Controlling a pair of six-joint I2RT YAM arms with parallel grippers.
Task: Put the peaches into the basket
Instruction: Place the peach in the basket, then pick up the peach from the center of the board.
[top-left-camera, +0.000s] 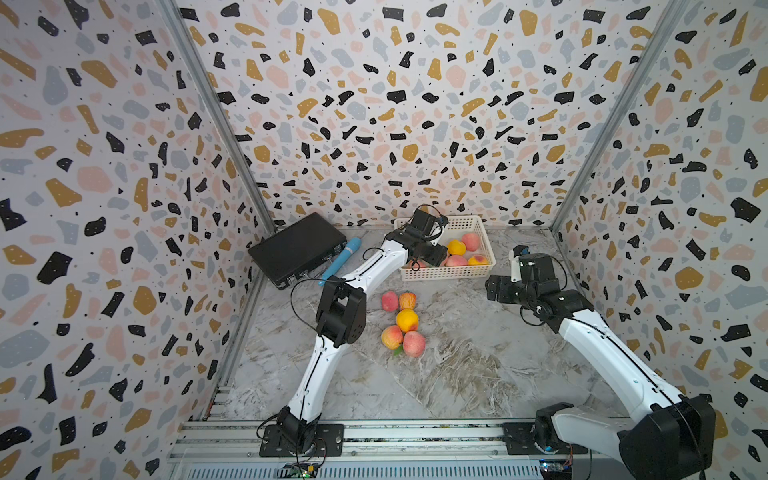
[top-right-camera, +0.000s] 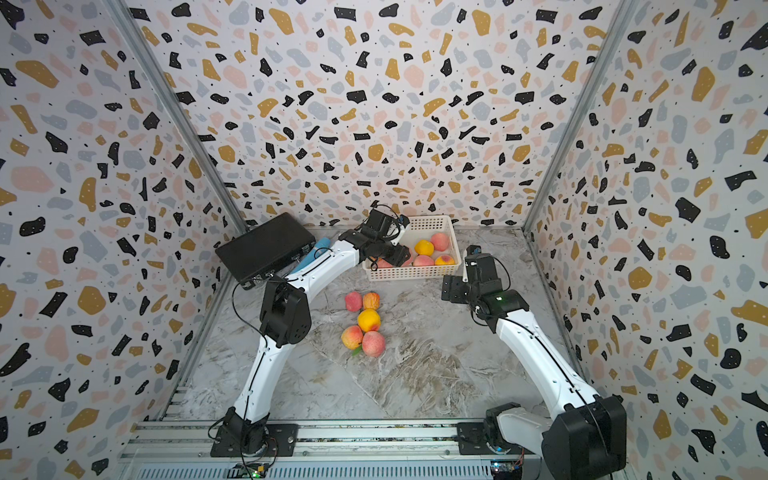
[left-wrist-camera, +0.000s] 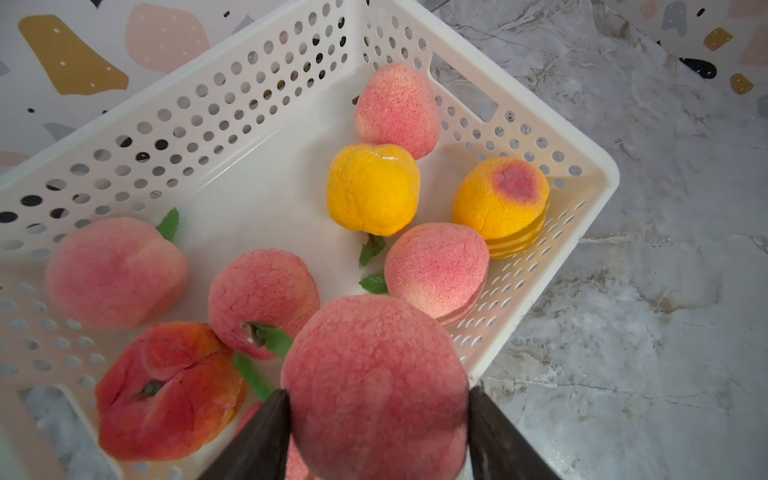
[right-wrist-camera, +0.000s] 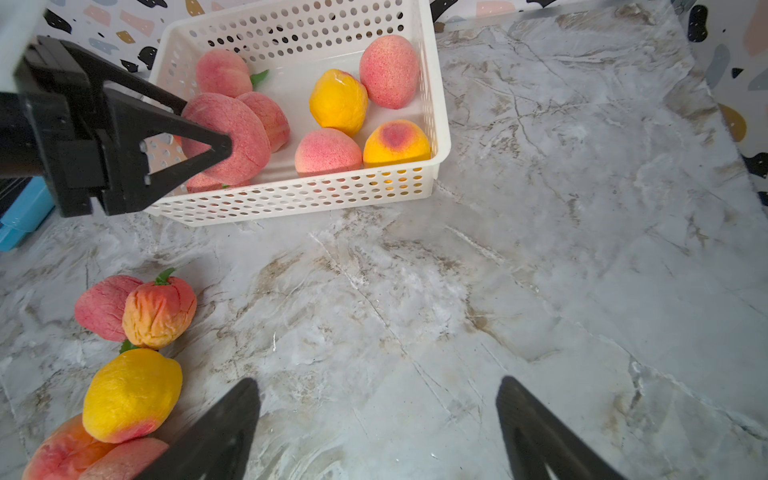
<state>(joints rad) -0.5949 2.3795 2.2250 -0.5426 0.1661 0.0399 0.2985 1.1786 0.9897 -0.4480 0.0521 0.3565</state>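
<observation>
Because the release point lies over the basket (left-wrist-camera: 249, 83), the left claw (left-wrist-camera: 378, 390) grips a pink peach (left-wrist-camera: 374, 365) between both jaws, above several peaches (left-wrist-camera: 374, 187) lying inside. Wide and empty, the right claw (right-wrist-camera: 378, 379) hangs over bare table (right-wrist-camera: 540, 249) near five loose peaches (top-left-camera: 407, 320), judged ready to collect them.

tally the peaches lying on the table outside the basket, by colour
pink peaches: 2
orange-and-red peaches: 2
yellow peach: 1
total: 5
</observation>
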